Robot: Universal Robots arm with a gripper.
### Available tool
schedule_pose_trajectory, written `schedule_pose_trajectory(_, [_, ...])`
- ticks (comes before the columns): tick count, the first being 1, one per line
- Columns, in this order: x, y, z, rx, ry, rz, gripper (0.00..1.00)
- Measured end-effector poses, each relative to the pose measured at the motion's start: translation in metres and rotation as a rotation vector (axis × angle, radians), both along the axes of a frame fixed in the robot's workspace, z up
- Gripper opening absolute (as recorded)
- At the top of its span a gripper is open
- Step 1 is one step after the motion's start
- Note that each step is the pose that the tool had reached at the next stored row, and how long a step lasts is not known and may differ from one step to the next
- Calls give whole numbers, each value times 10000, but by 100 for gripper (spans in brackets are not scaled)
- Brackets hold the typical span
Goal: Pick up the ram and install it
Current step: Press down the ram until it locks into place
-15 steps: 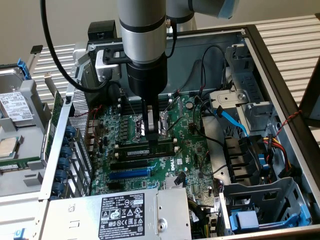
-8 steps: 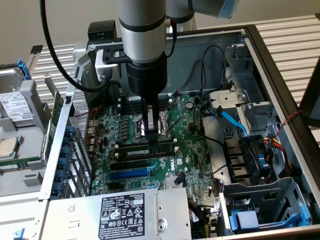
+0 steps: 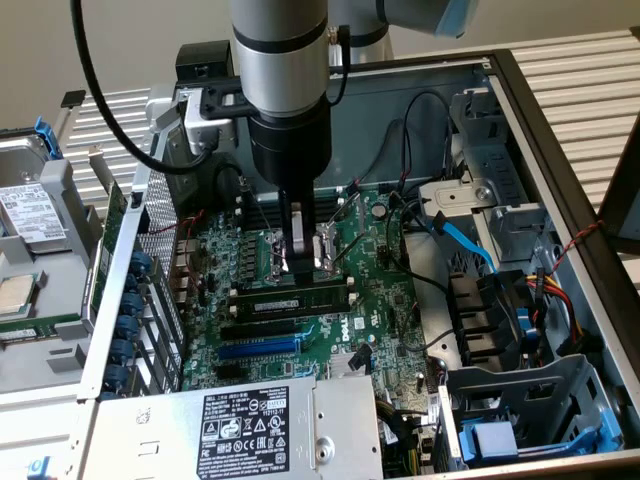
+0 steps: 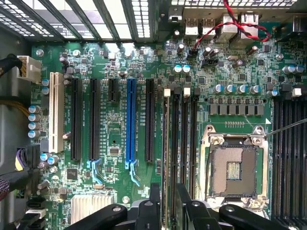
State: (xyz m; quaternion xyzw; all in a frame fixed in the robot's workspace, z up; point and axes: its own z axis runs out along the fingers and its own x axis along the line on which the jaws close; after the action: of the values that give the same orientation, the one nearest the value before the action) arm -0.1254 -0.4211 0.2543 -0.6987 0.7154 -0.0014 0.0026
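The work looks well advanced. The ram [image 3: 295, 298] already stands on its edge along one of the black memory slots [image 4: 184, 143], just on the near side of the CPU socket [image 3: 335, 245] at the middle of the motherboard [image 3: 385, 300]. So the pick-up reads as done, and the stick has been brought to its place. Whether it is pressed fully home cannot be told, because the slot's end latches are too small to read. The seating is therefore the part that may be left. The end effector [image 3: 300, 270] hangs straight down from the arm with its tip at the middle of the ram's upper edge. The pictures do not settle whether it is clamped on that edge or standing slightly apart from it. By count there is one ram, one arm with one end effector, and one open computer case [image 3: 530, 130] holding one motherboard. In the wrist view the socket [image 4: 233, 167] is a single empty one, and the bank of memory slots next to it looks like four. There is also one blue expansion slot [image 4: 130, 120] and one white slot [image 4: 56, 112]. One labelled power supply [image 3: 245, 430] sits at the case's near edge. One hard drive [image 3: 30, 215] lies outside the case on the exterior view's left.
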Motion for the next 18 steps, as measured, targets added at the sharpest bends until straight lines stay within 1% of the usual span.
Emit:
schedule_pose_trajectory(2, [-25,0,13,21,-58,0,26])
schedule_pose_trajectory(3, [-40,0,14,40,-98,0,19])
schedule_pose_trajectory(4, [-53,0,15,59,-138,0,19])
schedule_pose_trajectory(5, [-68,-1,14,81,-182,0,13])
schedule_pose_trajectory(6, [-80,-1,15,99,-216,-1,11])
schedule_pose_trajectory(7, [-89,-2,15,115,-242,0,11])
schedule_pose_trajectory(9, [-94,-4,14,131,-259,0,11])
schedule_pose_trajectory(14, [-96,-5,11,131,-259,-79,11])
schedule_pose_trajectory(16, [-96,-5,10,122,-257,-122,11])
schedule_pose_trajectory(18, [-96,-5,10,99,-242,-172,11])
